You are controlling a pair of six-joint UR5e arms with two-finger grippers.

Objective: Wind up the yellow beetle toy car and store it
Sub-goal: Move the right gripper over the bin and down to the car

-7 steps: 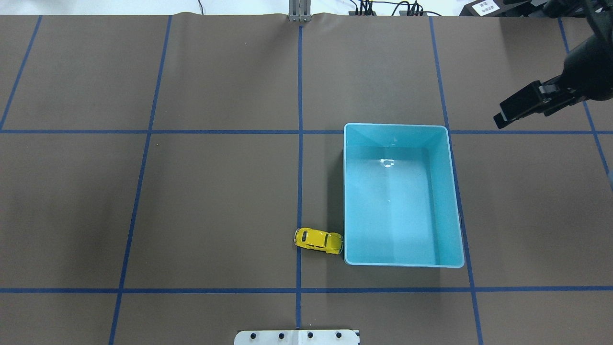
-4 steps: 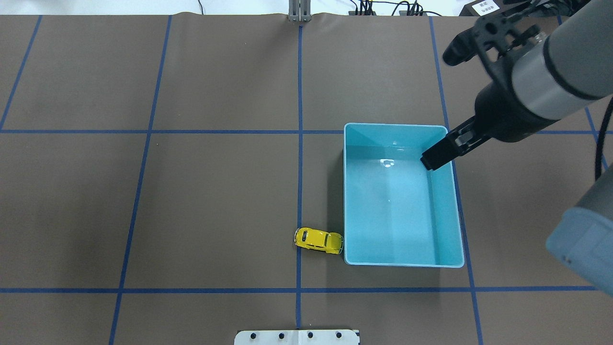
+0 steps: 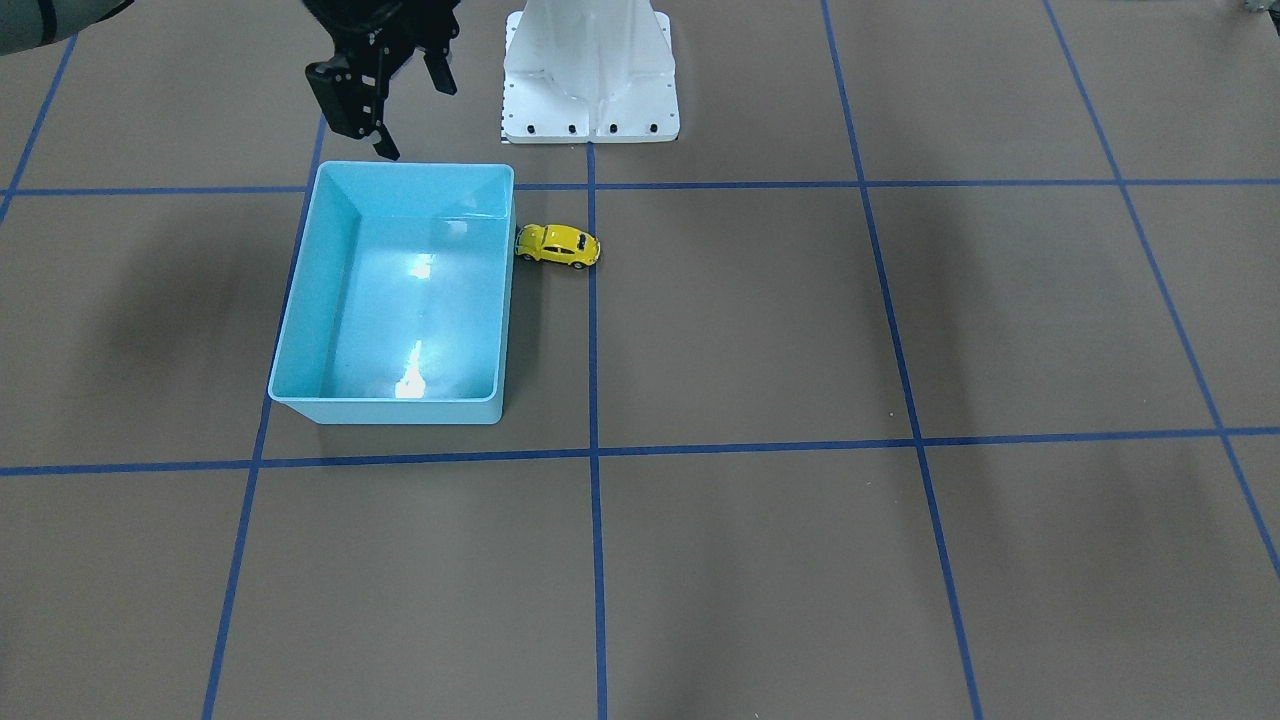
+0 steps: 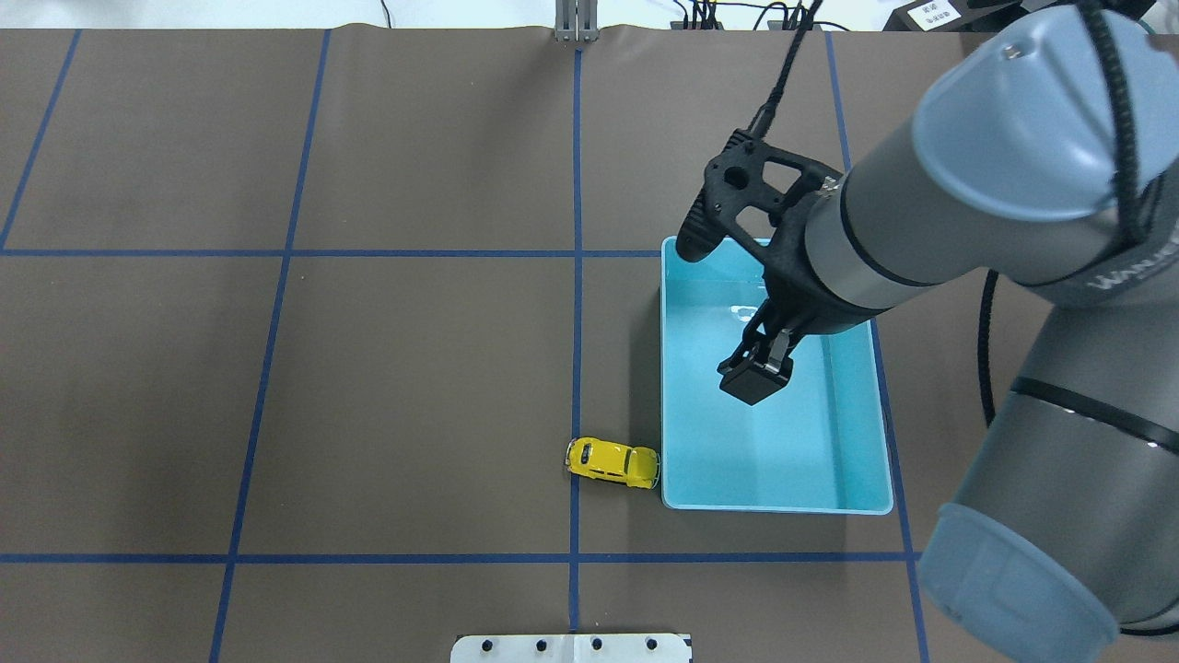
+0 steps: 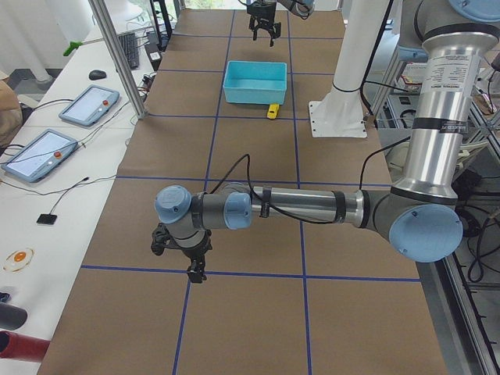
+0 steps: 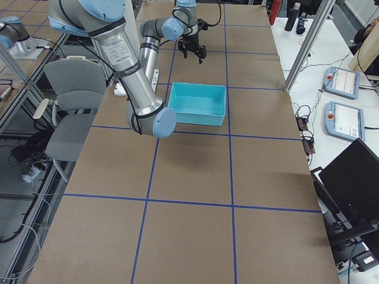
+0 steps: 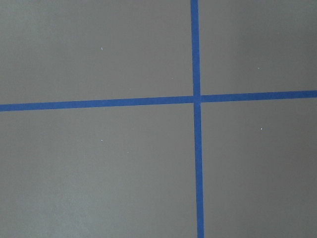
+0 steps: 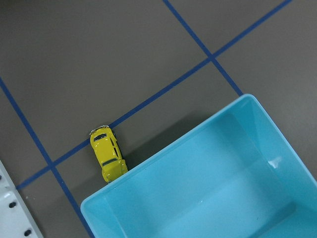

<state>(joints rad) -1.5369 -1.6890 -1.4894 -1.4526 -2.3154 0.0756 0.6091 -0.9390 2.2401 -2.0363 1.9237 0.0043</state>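
Note:
The yellow beetle toy car (image 4: pixel 613 463) stands on the brown table mat, one end against the outer left wall of the light-blue bin (image 4: pixel 663 368), near the bin's corner closest to the robot. It also shows in the front view (image 3: pixel 558 245) and the right wrist view (image 8: pixel 108 154). The bin is empty. My right gripper (image 4: pixel 755 378) hangs high over the bin, open and empty (image 3: pixel 415 120). My left gripper (image 5: pixel 195 269) shows only in the exterior left view, low over bare mat far from the car; I cannot tell whether it is open or shut.
The white robot base plate (image 3: pixel 590 90) stands on my side of the car and the bin. Blue tape lines (image 4: pixel 577 276) divide the mat into squares. A side bench with tablets (image 5: pixel 86 105) runs along the table's far long edge.
My right arm has swung in from the table's far right corner to above the bin. The car and the bin have not moved.

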